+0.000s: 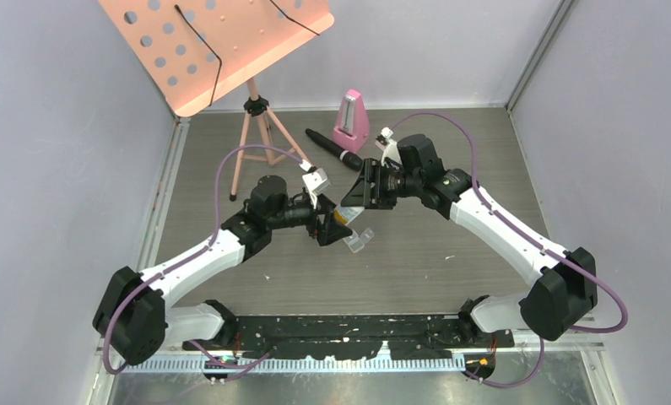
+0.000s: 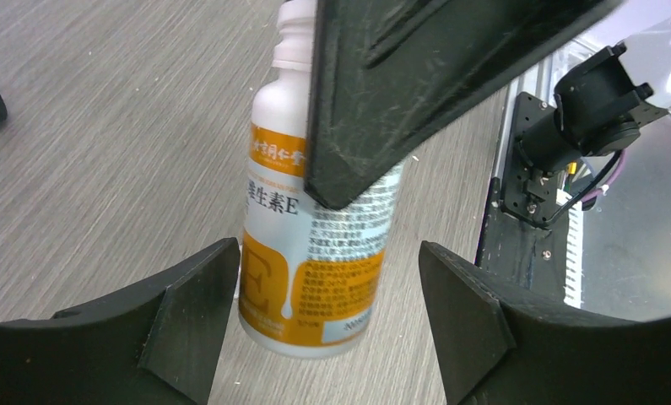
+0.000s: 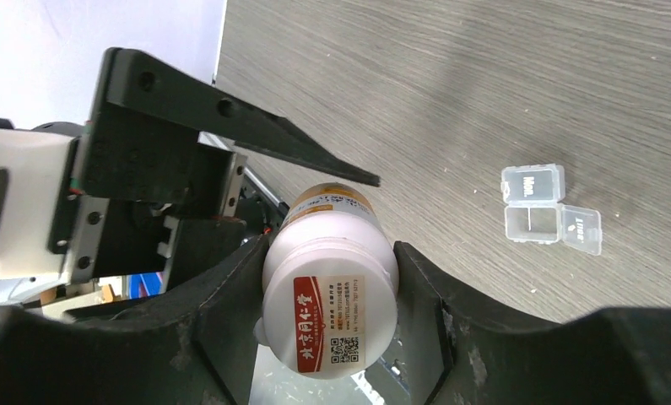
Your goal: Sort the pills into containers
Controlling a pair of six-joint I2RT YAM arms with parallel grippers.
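one bottle (image 2: 315, 278), held aloft
right gripper (image 3: 332, 257) clamps it; left gripper (image 2: 327, 253) gapes around it. early release could drop it wide of the pill box (image 3: 538, 207).

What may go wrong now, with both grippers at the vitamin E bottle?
Only the right gripper clamps the vitamin E bottle. The left gripper stands open around its base, so a mistimed handover may drop it. The two grippers are very close and may collide. The open pill box is small; poured contents may miss it.
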